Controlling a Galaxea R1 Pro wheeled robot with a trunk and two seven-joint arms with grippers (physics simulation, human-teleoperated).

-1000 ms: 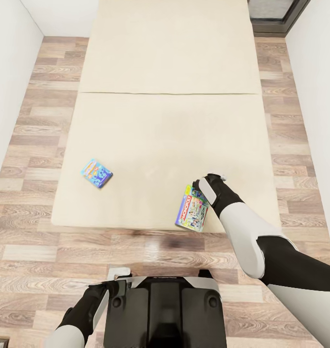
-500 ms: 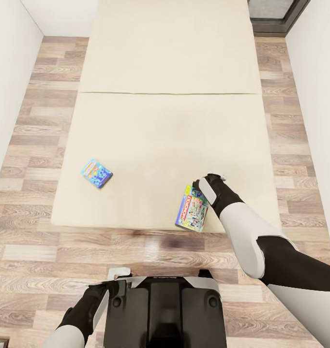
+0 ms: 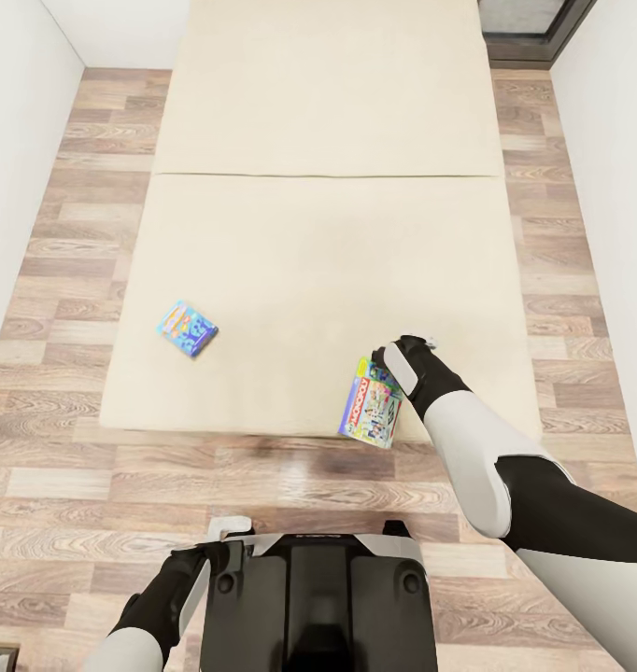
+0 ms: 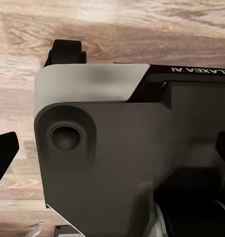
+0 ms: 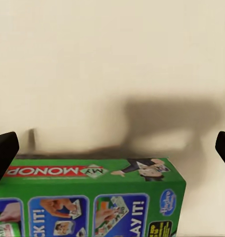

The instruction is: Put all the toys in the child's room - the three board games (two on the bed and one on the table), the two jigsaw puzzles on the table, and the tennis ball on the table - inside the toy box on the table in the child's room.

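Observation:
The white-blue-green Monopoly board game (image 3: 370, 411) hangs tilted at the bed's near edge, its lower end out over the floor, with my right gripper (image 3: 388, 362) shut on its upper end. In the right wrist view its green printed face (image 5: 92, 197) lies low between the gripper (image 5: 112, 150) and the cream bed. A light-blue board game (image 3: 186, 329) with an orange logo lies flat on the bed (image 3: 328, 233), far to the left. My left gripper (image 3: 230, 534) rests low beside my base; its fingertips (image 4: 4, 155) stand wide apart with nothing held. The table and toy box are out of view.
Wood-plank floor (image 3: 76, 187) runs along both sides of the bed, between white walls. My dark base (image 3: 314, 597) stands on the floor just short of the bed's near edge and also fills the left wrist view (image 4: 92, 98). A dark doorway (image 3: 529, 23) shows at the far right.
The whole view has slid back a little from the bed: its near edge and the light-blue game sit slightly higher in the picture. The Monopoly box has stayed with my right arm.

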